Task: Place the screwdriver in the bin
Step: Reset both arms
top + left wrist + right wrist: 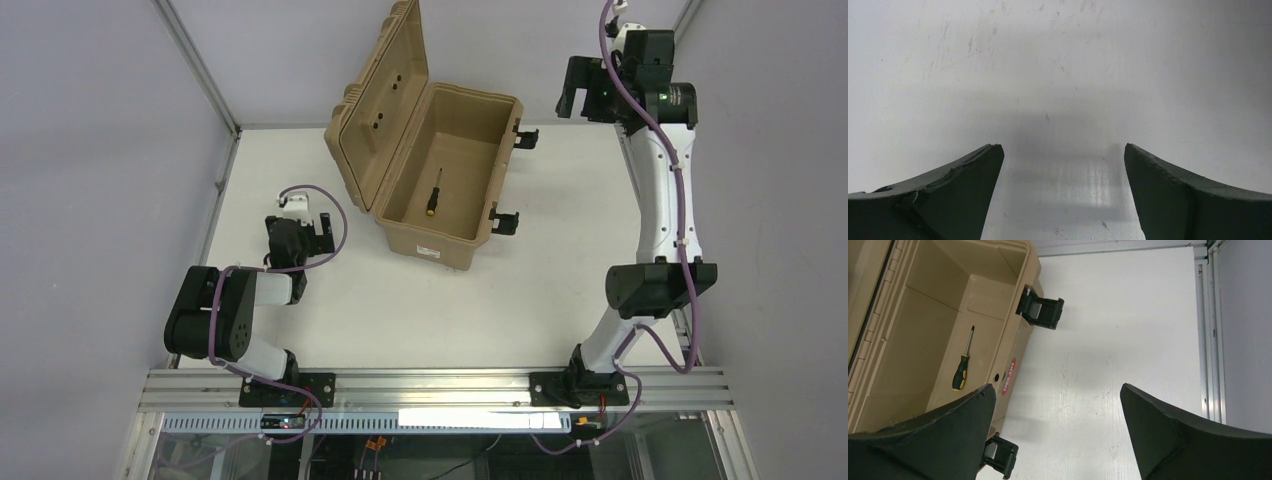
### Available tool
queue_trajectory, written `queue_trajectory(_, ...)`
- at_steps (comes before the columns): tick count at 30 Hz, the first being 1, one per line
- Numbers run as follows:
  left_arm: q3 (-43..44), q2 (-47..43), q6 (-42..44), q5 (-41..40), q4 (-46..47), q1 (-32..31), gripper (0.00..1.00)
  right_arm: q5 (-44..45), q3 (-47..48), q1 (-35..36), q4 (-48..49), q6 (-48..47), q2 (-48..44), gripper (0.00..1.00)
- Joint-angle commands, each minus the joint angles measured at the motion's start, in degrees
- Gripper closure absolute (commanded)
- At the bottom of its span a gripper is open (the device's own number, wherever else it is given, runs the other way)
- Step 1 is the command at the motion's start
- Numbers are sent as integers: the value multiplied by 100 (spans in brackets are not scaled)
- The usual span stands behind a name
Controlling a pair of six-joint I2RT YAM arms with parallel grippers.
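tan bin (420,240) already holds the screwdriver (436,196) — placing looks done; right gripper (1058,390) and left gripper (1062,147) gape empty, only retreat likely remains.

1. Bin (400,232) sits mid-table, lid (385,95) open and standing up on its left side.
2. Screwdriver (435,199) lies flat on the bin floor, handle toward the near wall.
3. Left gripper (322,236) is low over the table (330,320), left of the bin, not touching it.
4. Right gripper (580,98) is raised, off the bin's far right corner.
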Motion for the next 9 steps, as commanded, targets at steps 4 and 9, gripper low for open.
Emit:
queue_trajectory(4, 67, 5, -45, -29, 152, 64, 1, -90, -149, -48, 122, -114, -283, 1)
queue_trajectory(9, 70, 5, -51, -31, 157, 64, 1, -90, -128, -70, 104, -106, -292, 1)
